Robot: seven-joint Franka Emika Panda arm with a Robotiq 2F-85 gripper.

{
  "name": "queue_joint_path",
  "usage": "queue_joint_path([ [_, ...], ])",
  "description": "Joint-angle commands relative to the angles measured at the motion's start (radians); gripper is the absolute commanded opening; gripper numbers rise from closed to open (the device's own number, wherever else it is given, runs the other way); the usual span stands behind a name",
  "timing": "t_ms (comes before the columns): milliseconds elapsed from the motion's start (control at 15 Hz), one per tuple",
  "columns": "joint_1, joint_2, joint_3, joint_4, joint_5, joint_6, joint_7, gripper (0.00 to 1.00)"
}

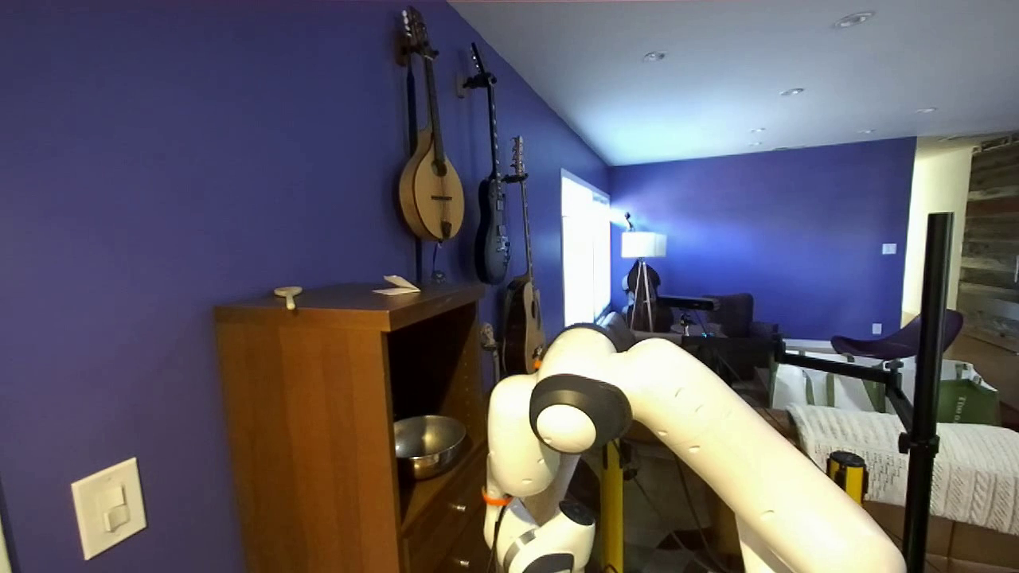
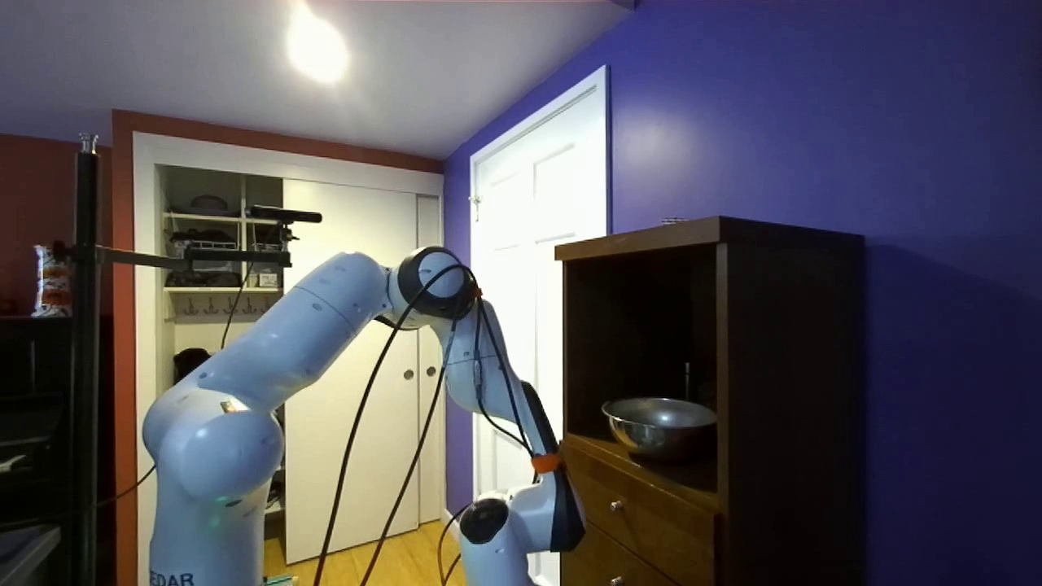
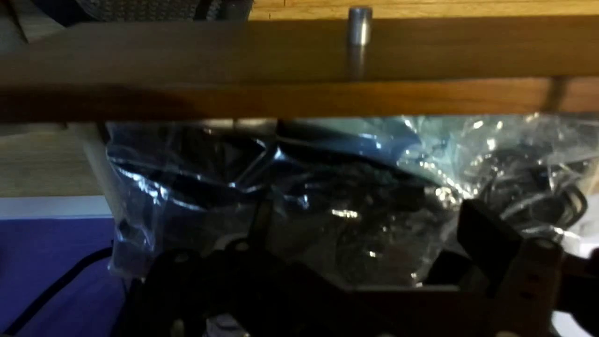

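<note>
My gripper shows in the wrist view with its dark fingers spread wide apart and nothing held between them. It is over an open wooden drawer whose front edge runs across the upper part of the view. A metal knob sticks out from the drawer front. Clear shiny plastic bags with dark items and cables inside fill the drawer, just beyond and below the fingers. Whether the fingers touch the bags I cannot tell; the area is dark. In both exterior views the gripper is below the frame; only the arm shows.
A wooden cabinet stands by the purple wall. A metal bowl sits on its open shelf above the drawers. Small white items lie on top. A black camera stand is near the arm.
</note>
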Motion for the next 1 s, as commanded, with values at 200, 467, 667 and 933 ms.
queue_joint_path([
  [200,0.038,-0.231,-0.052,-0.127,0.005,0.000,-0.036,1.00],
  [467,0.023,-0.395,-0.035,-0.253,-0.072,0.053,0.021,1.00],
  [667,0.024,-0.536,-0.045,-0.344,-0.107,0.117,0.022,1.00],
  [933,0.026,-0.738,-0.062,-0.413,-0.152,0.243,0.006,1.00],
])
